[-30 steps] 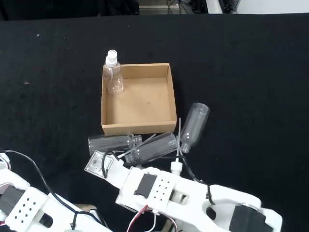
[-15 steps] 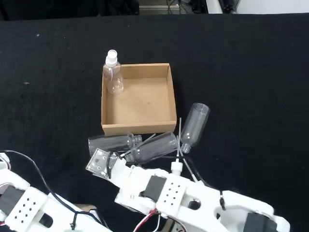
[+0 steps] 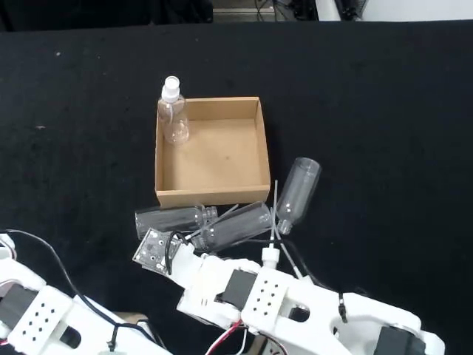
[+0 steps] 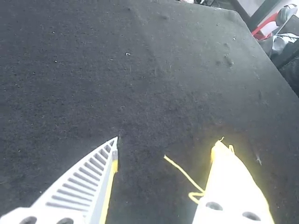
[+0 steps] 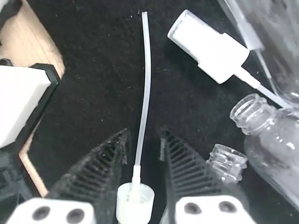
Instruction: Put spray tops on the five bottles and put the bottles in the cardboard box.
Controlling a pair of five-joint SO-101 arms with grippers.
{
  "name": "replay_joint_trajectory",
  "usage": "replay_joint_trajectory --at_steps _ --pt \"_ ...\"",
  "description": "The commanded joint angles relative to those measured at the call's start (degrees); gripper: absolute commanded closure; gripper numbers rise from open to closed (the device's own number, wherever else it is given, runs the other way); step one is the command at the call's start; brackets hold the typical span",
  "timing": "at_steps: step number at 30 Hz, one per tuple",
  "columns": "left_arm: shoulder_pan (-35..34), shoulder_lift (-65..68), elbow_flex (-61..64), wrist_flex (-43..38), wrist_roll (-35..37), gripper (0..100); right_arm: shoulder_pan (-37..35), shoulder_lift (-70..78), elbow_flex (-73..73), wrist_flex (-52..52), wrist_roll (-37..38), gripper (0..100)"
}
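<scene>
My right gripper (image 5: pixel 144 133) is closing on a white spray top (image 5: pixel 135 201) whose thin tube (image 5: pixel 145 70) runs out between the black fingers. A second spray top (image 5: pixel 209 45) lies beyond it, beside two open bottle necks (image 5: pixel 252 112). In the high view, three clear uncapped bottles (image 3: pixel 168 219), (image 3: pixel 238 224), (image 3: pixel 297 192) lie in front of the cardboard box (image 3: pixel 213 196), with a loose spray top (image 3: pixel 271 256) by them. A capped bottle (image 3: pixel 174 115) stands at the box's far left corner. My left gripper (image 4: pixel 168 140) is open over bare black cloth.
The right arm (image 3: pixel 251 292) covers the near middle of the table and the left arm (image 3: pixel 37 314) sits at the near left corner. A white block with a black edge (image 5: pixel 21 105) and a tan board (image 5: pixel 32 46) lie close to the right gripper.
The right arm's body has shifted slightly to the right. The box, bottles and loose spray top have not moved.
</scene>
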Motion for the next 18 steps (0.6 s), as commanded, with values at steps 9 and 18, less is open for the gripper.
replay_joint_trajectory --at_steps 9,18 --pt "-0.40 0.00 -0.31 -1.23 0.18 78 -0.53 2.24 -2.33 -0.44 1.41 98.6" --pt "-0.40 0.00 -0.31 -1.23 0.18 78 -0.62 1.98 -2.59 0.53 1.23 92.8"
